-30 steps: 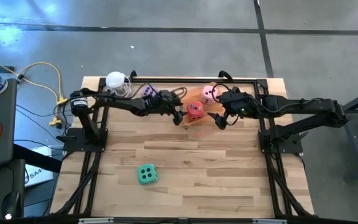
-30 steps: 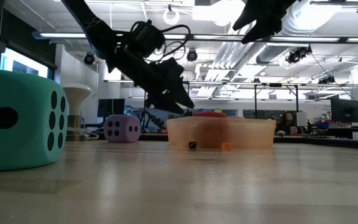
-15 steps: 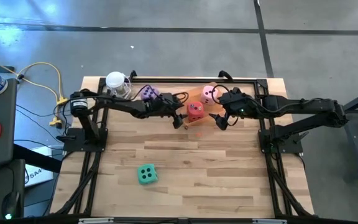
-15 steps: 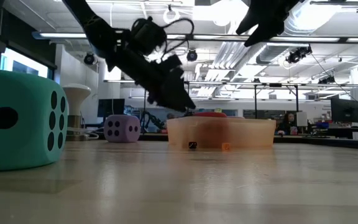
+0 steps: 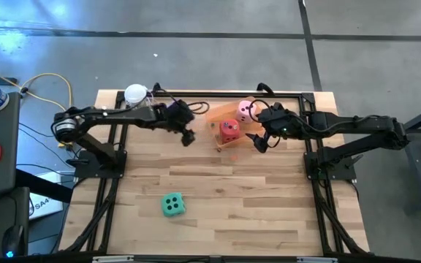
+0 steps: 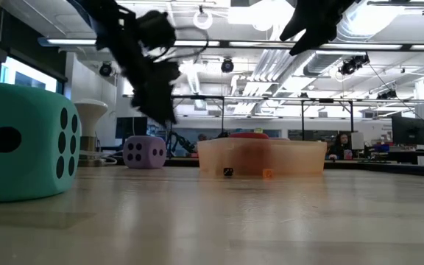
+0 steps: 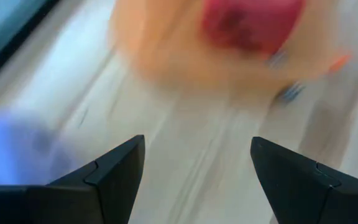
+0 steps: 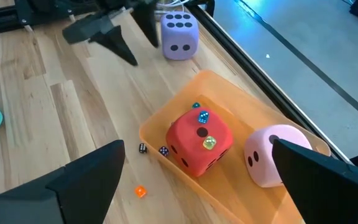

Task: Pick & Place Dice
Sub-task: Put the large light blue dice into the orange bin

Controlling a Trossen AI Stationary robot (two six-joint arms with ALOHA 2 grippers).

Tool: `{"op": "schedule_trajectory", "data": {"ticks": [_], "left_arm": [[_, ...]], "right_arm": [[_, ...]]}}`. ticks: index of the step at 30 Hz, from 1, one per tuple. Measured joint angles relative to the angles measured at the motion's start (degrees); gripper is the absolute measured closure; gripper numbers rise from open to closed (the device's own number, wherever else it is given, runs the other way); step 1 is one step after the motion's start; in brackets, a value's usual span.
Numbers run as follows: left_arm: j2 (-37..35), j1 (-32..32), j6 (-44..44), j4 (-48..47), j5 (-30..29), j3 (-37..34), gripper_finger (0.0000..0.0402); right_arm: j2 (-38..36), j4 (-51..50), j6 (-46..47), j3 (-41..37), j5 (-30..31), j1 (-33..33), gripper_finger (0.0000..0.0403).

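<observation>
Near the top centre of the high view, we see the orange tray [image 5: 234,126] at the table's [image 5: 225,197] far edge, the red die [image 5: 229,130] and pink die [image 5: 247,110] sitting inside it, presumably where the dice belong. The left gripper [image 5: 187,136] hangs just left of the tray, jaws parted and empty, and we judge it is lined up on the purple die [image 8: 179,37], which rests on the wood left of the tray. The right gripper [image 5: 259,142] waits at the tray's right side, jaws wide, holding nothing. The green die [image 5: 172,205] sits alone low in the frame, well apart.
</observation>
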Motion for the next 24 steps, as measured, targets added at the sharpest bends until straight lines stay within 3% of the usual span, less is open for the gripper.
{"op": "schedule_trajectory", "data": {"ticks": [9, 17, 24], "left_arm": [[-1.0, 3.5, -9.1, -25.6, 0.4, -0.1, 0.0119], [-2.5, 5.7, -10.1, -31.0, 1.5, -3.2, 0.0119], [-13.0, 10.8, -11.7, -32.2, 0.4, -10.4, 0.0119]], "right_arm": [[0.0, 0.0, -0.2, 0.0, 0.1, 0.0, 0.0003], [0.0, -0.1, -0.2, 0.0, 0.1, 0.0, 0.0003], [0.0, -0.5, -0.2, -0.1, 0.1, 0.0, 0.0003]]}}
